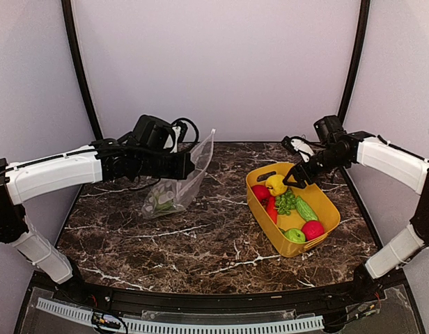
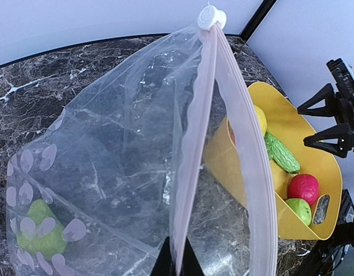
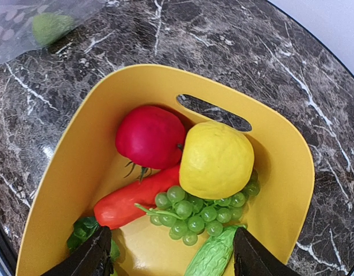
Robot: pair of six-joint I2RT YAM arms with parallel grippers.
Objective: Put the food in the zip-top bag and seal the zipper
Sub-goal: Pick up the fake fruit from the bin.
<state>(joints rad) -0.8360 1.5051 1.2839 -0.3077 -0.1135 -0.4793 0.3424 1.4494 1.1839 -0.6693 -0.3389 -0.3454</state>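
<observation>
The dark marble desk (image 1: pixel 200 236) carries two big things, well apart: the zip-top bag (image 2: pixel 108 144) on the left and a yellow tub (image 3: pixel 68 172) on the right. The left jaws are clenched on the bag's mouth edge and hold it up, so the mouth gapes toward the tub. The bottom of the bag sags on the desk with one green piece (image 2: pixel 42 230) already inside. The right jaws hang released, spread wide just above the tub, gripping nothing.

Most of the food lies in the tub: a yellow fruit (image 3: pixel 216 159) on top, touching a red round fruit (image 3: pixel 149 137). Below them are a red pepper (image 3: pixel 137 198) and the grape bunch (image 3: pixel 194 213).

The step in hand looks like a pick. The yellow fruit sits highest and is the easiest to straddle. Come straight down on it, since the tub walls crowd any sideways approach. The grapes press against it and may, I think, be dragged along.

The zipper (image 2: pixel 191 144) is parted, its white slider (image 2: pixel 211 17) at the far end.
</observation>
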